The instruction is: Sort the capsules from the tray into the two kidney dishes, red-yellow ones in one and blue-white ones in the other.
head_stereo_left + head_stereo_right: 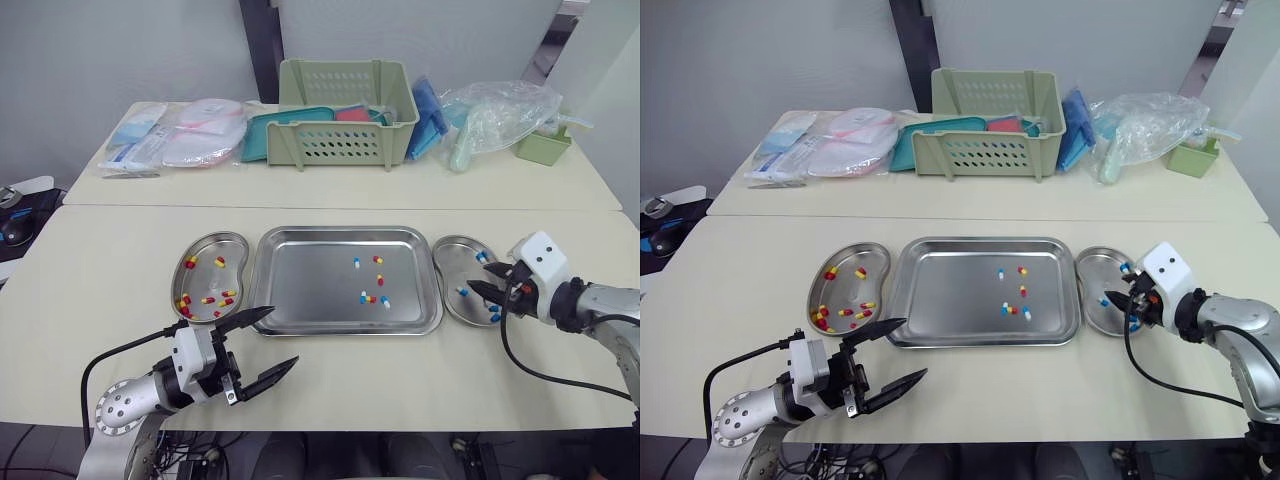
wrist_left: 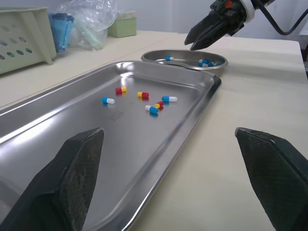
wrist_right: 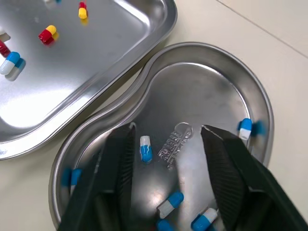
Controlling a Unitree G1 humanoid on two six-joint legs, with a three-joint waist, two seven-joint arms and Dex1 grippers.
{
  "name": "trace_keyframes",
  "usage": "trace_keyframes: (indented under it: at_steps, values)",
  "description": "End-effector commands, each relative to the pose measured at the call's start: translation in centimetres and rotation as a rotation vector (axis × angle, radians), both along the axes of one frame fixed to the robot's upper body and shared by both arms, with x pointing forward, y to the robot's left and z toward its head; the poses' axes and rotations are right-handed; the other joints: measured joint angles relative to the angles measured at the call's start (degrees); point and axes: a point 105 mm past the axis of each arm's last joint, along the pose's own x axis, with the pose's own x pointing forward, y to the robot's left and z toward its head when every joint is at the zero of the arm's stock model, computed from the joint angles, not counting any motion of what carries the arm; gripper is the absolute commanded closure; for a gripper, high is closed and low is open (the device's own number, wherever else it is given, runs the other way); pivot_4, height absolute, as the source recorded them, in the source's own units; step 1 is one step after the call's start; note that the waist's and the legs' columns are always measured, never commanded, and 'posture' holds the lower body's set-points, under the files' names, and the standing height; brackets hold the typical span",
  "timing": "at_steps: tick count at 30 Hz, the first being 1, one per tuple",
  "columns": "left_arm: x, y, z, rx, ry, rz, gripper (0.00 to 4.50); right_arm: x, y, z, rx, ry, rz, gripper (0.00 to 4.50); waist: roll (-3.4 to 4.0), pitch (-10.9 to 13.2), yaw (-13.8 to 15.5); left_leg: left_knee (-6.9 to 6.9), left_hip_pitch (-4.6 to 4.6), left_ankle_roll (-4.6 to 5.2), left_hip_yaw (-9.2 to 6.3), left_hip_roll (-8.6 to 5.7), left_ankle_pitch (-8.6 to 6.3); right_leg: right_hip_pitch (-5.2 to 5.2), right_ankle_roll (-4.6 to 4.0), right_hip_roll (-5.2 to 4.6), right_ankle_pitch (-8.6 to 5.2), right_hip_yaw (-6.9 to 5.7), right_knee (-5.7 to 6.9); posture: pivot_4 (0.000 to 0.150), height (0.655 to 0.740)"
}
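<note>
Head view: take the steel tray (image 1: pixel 300 285) as your dial. The red-yellow kidney dish (image 1: pixel 207 280) sits at 9 o'clock and the blue-white kidney dish (image 1: pixel 450 265) at 3 o'clock, each just beside the tray's rim. A handful of unsorted capsules (image 1: pixel 368 298), both colours, lies in the tray's 3 o'clock half. Your left gripper (image 1: pixel 285 336) hovers at 7 o'clock, off the tray. Your right gripper (image 1: pixel 478 291) hangs over the 3 o'clock dish.

Left wrist view: the two fingers stand wide apart with nothing between them. They look across the tray toward a red-yellow capsule (image 2: pixel 121 89) and its neighbours.

Right wrist view: the fingers are parted and hold nothing. They are directly above the dish floor, where a blue-white capsule (image 3: pixel 145 148) and several more lie.

I judge you're between picks, with sorting well along but not finished. Next, draw the right gripper back from its dish, away from the tray, leaving the lone blue-white capsule (image 1: pixel 356 262) in the tray. The clustered ones will want a narrower, more careful pinch.
</note>
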Motion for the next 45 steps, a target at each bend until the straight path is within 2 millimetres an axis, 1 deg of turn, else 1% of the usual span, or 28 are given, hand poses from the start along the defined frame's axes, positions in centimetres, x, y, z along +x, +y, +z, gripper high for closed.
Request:
trace_keyframes:
  at_steps: [1, 3, 4, 6, 9, 12, 13, 14, 16, 18, 20, 21, 24, 27, 29, 32, 38, 42, 45]
  values:
    - [0.1, 0.7, 0.9, -0.001, -0.011, 0.031, 0.00, 0.3, -0.5, 1.7, -0.022, -0.078, -0.003, 1.02, 0.00, 0.00, 0.00, 0.00, 0.00, 0.00, 0.00, 0.00, 0.00, 0.00, 0.00, 0.00, 0.00, 0.00, 0.00, 0.150, 0.7400]
    - [0.5, 1.2, 1.2, 0.000, 0.001, 0.071, 0.00, 0.3, -0.5, 2.0, -0.029, -0.104, 0.012, 0.36, 0.00, 0.00, 0.00, 0.00, 0.00, 0.00, 0.00, 0.00, 0.00, 0.00, 0.00, 0.00, 0.00, 0.00, 0.00, 0.150, 0.7400]
    - [0.9, 1.9, 1.8, -0.001, 0.007, 0.125, 0.00, 0.0, -0.4, 2.4, -0.038, -0.131, 0.041, 0.07, -0.01, 0.01, 0.00, 0.00, 0.00, 0.00, 0.00, 0.00, 0.00, 0.00, 0.00, 0.00, 0.00, 0.00, 0.00, 0.150, 0.7400]
    - [1.9, 3.5, 2.8, 0.015, 0.006, 0.253, 0.00, -0.5, -0.2, 2.9, -0.053, -0.177, 0.093, 0.07, -0.04, 0.04, 0.09, 0.00, -0.01, 0.00, -0.04, 0.01, 0.00, 0.00, 0.00, 0.00, 0.00, -0.04, 0.00, 0.150, 0.7400]
    - [3.1, 6.7, 4.1, 0.032, 0.023, 0.439, 0.00, -1.8, 0.1, 3.5, -0.052, -0.245, 0.187, 0.07, -0.05, 0.05, 0.12, 0.00, -0.01, 0.00, -0.06, 0.01, 0.00, 0.02, 0.01, 0.00, 0.00, -0.05, 0.00, 0.150, 0.7400]
    - [3.5, 11.5, 4.8, 0.052, 0.029, 0.643, 0.00, -3.4, -0.5, 3.7, -0.064, -0.284, 0.260, 0.07, -0.07, 0.06, 0.13, 0.00, 0.00, 0.00, -0.04, 0.00, 0.00, 0.04, 0.01, 0.00, 0.00, -0.05, -0.01, 0.150, 0.7400]
    - [3.5, 13.2, 5.0, 0.045, 0.027, 0.707, 0.00, -3.9, -0.8, 3.6, -0.068, -0.281, 0.272, 0.07, -0.06, 0.06, 0.14, 0.00, 0.01, 0.00, -0.04, 0.01, 0.00, 0.04, 0.01, 0.00, 0.00, -0.06, -0.02, 0.150, 0.7400]
    - [3.2, 15.4, 5.1, 0.044, 0.034, 0.781, 0.00, -4.5, -1.2, 3.5, -0.073, -0.278, 0.284, 0.07, -0.06, 0.06, 0.08, 0.00, 0.02, 0.00, -0.03, 0.00, 0.00, 0.04, 0.01, 0.00, 0.00, -0.05, -0.01, 0.150, 0.7400]
    - [2.5, 18.6, 5.2, 0.046, 0.040, 0.890, 0.00, -5.5, -1.7, 3.2, -0.086, -0.263, 0.311, 0.07, -0.06, 0.06, -0.01, -0.02, 0.08, 0.00, -0.03, 0.01, 0.00, 0.07, 0.01, 0.00, 0.00, -0.04, 0.00, 0.150, 0.7400]
    - [0.8, 21.9, 4.3, 0.107, 0.066, 0.990, 0.00, -6.8, -2.3, 2.3, -0.083, -0.236, 0.336, 0.07, -0.08, 0.07, -0.14, -0.04, 0.09, 0.00, -0.02, 0.01, 0.00, 0.07, 0.00, 0.01, -0.01, -0.03, 0.00, 0.150, 0.7400]
    - [-1.0, 23.9, 3.0, 0.146, 0.114, 1.055, 0.00, -7.8, -2.7, 1.4, -0.064, -0.224, 0.339, 0.07, -0.09, 0.07, -0.19, -0.05, 0.10, 0.00, 0.03, 0.00, 0.00, 0.07, 0.00, -0.01, -0.01, 0.00, -0.02, 0.150, 0.7400]
    - [-1.7, 24.5, 2.2, 0.158, 0.139, 1.074, 0.00, -8.1, -3.0, 1.0, -0.051, -0.215, 0.326, 0.07, -0.09, 0.07, -0.20, -0.05, 0.10, 0.00, 0.04, 0.01, -0.01, 0.08, 0.00, 0.00, -0.01, 0.01, -0.05, 0.150, 0.7400]
    - [-4.3, 25.2, -0.5, 0.176, 0.233, 1.100, 0.00, -9.3, -3.8, -0.6, -0.034, -0.172, 0.293, 0.03, -0.10, 0.07, -0.06, -0.05, 0.13, 0.00, 0.05, 0.01, -0.01, 0.13, 0.00, -0.02, -0.01, 0.02, -0.05, 0.150, 0.7400]
    - [-6.0, 25.4, -2.2, 0.169, 0.292, 1.125, 0.00, -10.1, -4.6, -1.6, -0.020, -0.133, 0.253, 0.03, -0.14, 0.06, 0.08, -0.05, 0.18, 0.00, 0.05, 0.02, -0.01, 0.19, 0.00, -0.03, -0.01, 0.00, -0.03, 0.150, 0.7400]
    - [-6.8, 25.2, -2.9, 0.172, 0.317, 1.129, 0.00, -10.6, -5.1, -2.2, -0.023, -0.104, 0.236, 0.03, -0.24, -0.01, 0.10, -0.05, 0.18, -0.01, 0.03, 0.04, -0.01, 0.21, 0.00, -0.02, -0.01, -0.04, -0.01, 0.150, 0.7400]
    - [-7.0, 25.1, -3.2, 0.164, 0.323, 1.131, 0.00, -10.8, -5.4, -2.8, -0.015, -0.070, 0.223, 0.03, -0.27, -0.06, 0.14, -0.05, 0.23, -0.01, 0.04, 0.04, -0.01, 0.28, 0.00, -0.03, -0.01, -0.04, -0.01, 0.150, 0.7400]
    - [-6.5, 24.9, -3.1, 0.156, 0.318, 1.120, 0.00, -10.6, -5.4, -2.9, -0.020, -0.061, 0.231, 0.03, -0.26, -0.07, 0.12, -0.06, 0.24, -0.01, 0.05, 0.04, -0.01, 0.27, 0.00, -0.03, -0.01, -0.03, -0.01, 0.150, 0.7400]
    - [-6.2, 25.3, -2.9, 0.166, 0.313, 1.122, 0.00, -10.4, -4.5, -2.7, -0.012, -0.058, 0.260, 0.03, -0.27, -0.07, 0.12, -0.06, 0.24, -0.01, 0.04, 0.04, -0.01, 0.27, 0.00, -0.02, -0.01, -0.04, -0.01, 0.150, 0.7400]
    - [-6.1, 25.4, -2.8, 0.171, 0.313, 1.122, 0.00, -10.4, -4.3, -2.6, -0.009, -0.058, 0.266, 0.03, -0.28, -0.07, 0.12, -0.06, 0.24, -0.01, 0.04, 0.04, -0.01, 0.27, 0.00, -0.02, -0.01, -0.03, -0.01, 0.150, 0.7400]
